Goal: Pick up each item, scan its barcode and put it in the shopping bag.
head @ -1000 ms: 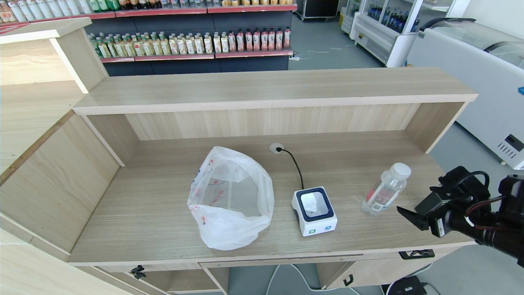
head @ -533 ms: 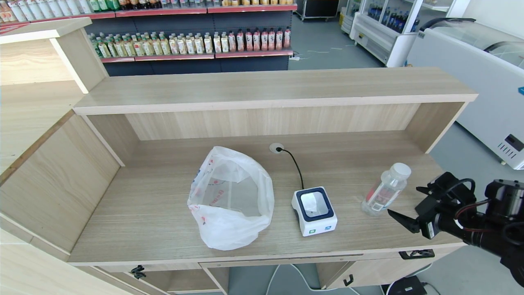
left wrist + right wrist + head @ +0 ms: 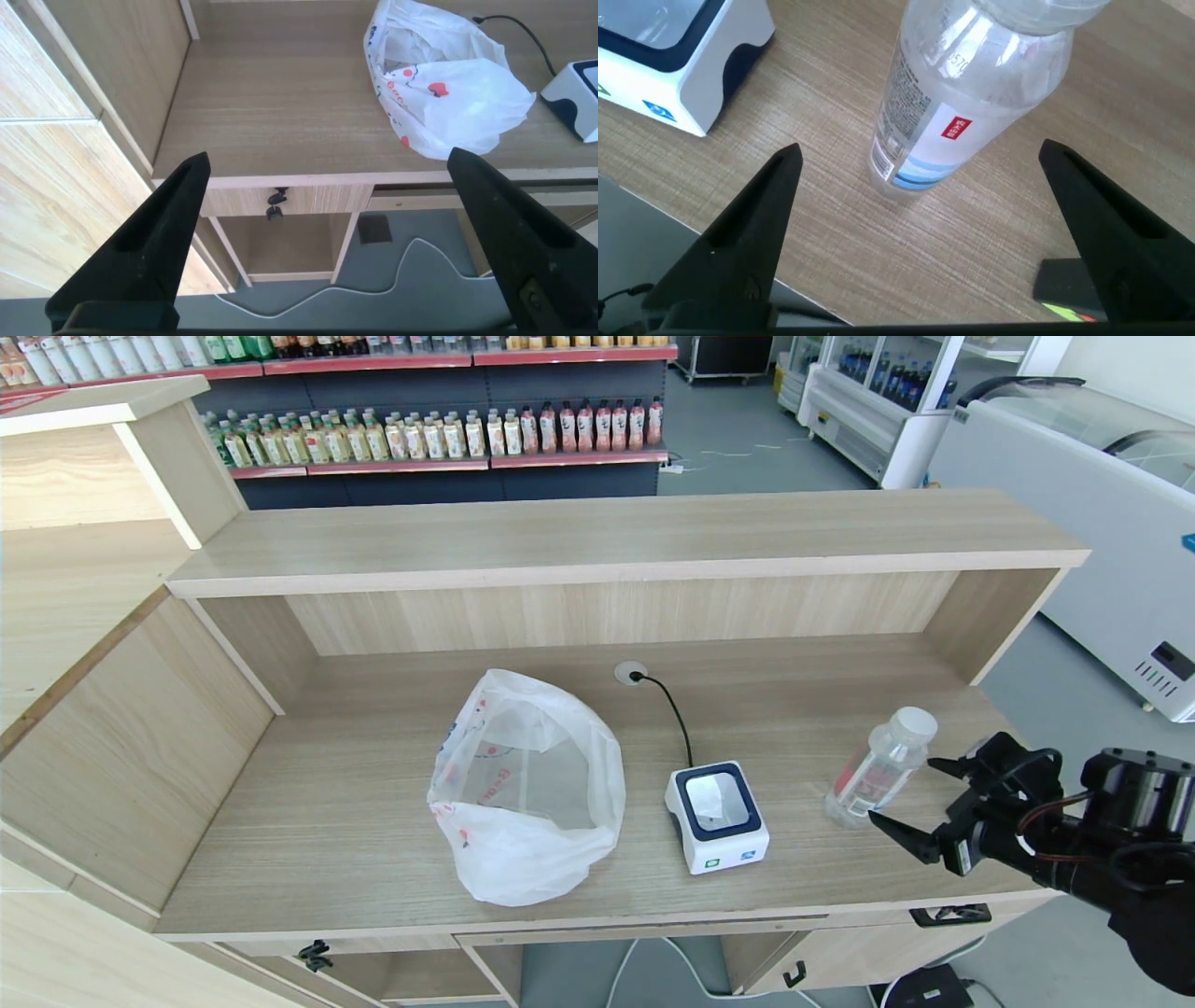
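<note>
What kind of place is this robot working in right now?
Most likely a small shop's checkout counter. Shelves of bottled drinks stand behind it. A barcode scanner sits on it beside an open plastic shopping bag, and a glass-door drinks fridge stands off to the right.

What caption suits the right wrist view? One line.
Open right gripper framing an upright clear water bottle near the barcode scanner on the wooden counter.

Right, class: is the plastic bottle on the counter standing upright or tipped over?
Upright: the bottle stands on its base on the counter, with its white cap uppermost.
</note>
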Controlling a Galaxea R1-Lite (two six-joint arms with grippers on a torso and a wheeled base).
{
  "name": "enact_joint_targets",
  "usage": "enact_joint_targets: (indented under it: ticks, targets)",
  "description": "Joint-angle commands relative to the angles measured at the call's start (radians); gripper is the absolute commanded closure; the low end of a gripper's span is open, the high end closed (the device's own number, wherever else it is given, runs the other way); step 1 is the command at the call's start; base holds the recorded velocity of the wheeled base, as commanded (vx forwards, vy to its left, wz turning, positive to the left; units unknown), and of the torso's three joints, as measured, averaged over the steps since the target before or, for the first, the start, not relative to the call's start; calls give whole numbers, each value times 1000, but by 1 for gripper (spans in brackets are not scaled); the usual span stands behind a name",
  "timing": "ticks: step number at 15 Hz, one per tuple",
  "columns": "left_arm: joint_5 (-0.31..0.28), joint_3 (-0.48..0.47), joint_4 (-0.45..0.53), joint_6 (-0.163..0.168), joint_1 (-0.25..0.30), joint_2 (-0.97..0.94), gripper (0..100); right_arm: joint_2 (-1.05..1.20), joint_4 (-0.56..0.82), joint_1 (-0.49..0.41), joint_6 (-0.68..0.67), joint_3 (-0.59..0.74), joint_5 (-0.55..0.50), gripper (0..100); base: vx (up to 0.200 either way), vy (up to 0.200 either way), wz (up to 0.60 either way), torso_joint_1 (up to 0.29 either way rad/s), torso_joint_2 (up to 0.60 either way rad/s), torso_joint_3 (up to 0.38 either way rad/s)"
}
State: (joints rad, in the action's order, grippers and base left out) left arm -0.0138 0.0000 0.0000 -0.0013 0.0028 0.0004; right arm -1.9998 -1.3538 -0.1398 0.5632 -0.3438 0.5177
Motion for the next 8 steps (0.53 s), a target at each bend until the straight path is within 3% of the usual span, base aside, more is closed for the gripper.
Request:
enact_joint_targets:
  ticks: [1, 8]
  targets:
    - [0, 0, 0, 0, 0, 0, 0, -39, -2, -4, 0, -24, 13, 0, 0, 0, 0, 0, 0, 0]
    - [-2, 0, 0, 0, 0, 0, 0, -126, -21, 0, -2, -123, 74, 0, 0, 0, 0, 0, 0, 0]
